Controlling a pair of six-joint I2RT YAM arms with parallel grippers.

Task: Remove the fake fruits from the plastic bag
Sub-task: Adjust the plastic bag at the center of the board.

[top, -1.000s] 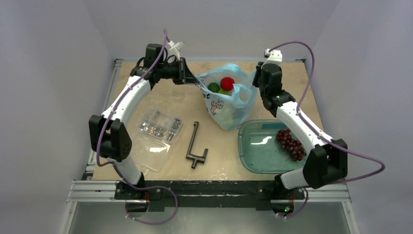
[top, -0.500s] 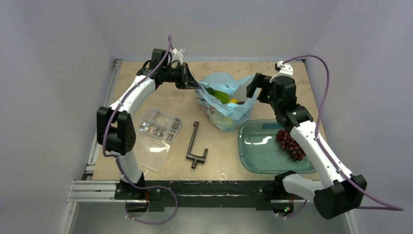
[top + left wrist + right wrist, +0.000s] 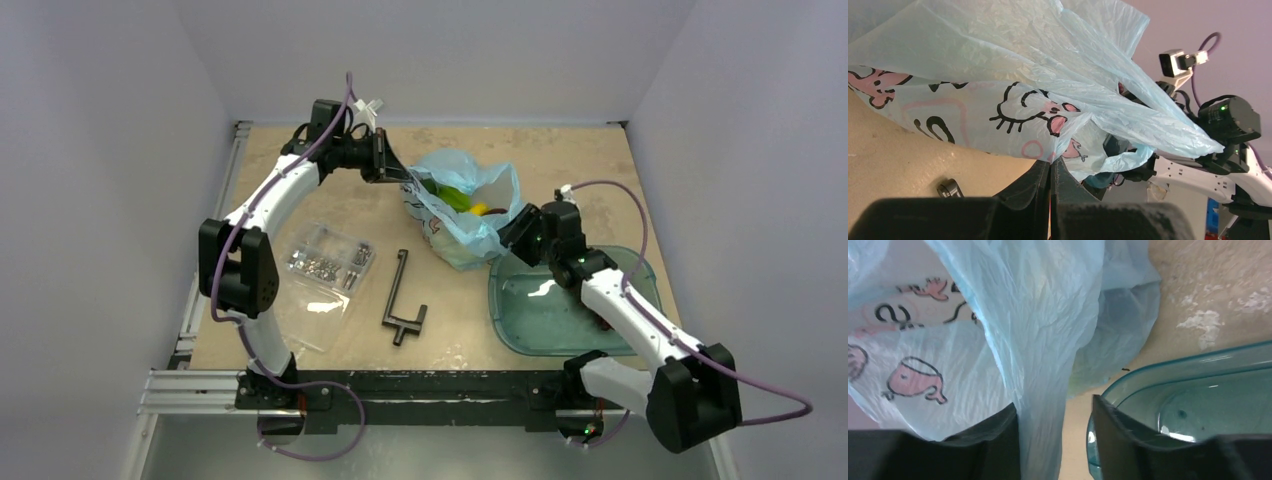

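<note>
screw bag (image 3: 325, 265): table left | black tool (image 3: 402, 300): beside it, centre | teal tray (image 3: 530, 320): right

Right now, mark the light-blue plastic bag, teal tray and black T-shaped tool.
light-blue crinkly plastic bag (image 3: 468, 242): top view, lower front wall.
teal translucent plastic tray (image 3: 535, 312): top view, bare floor.
black T-shaped tool (image 3: 397, 287): top view, long shaft.

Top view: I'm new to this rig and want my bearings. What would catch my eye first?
The light-blue plastic bag with cartoon prints stands out mid-table, its open mouth showing green and yellow fake fruits. The left gripper is shut on the bag's left rim, while the right gripper, open, straddles bag film beside the teal tray at the right.
</note>
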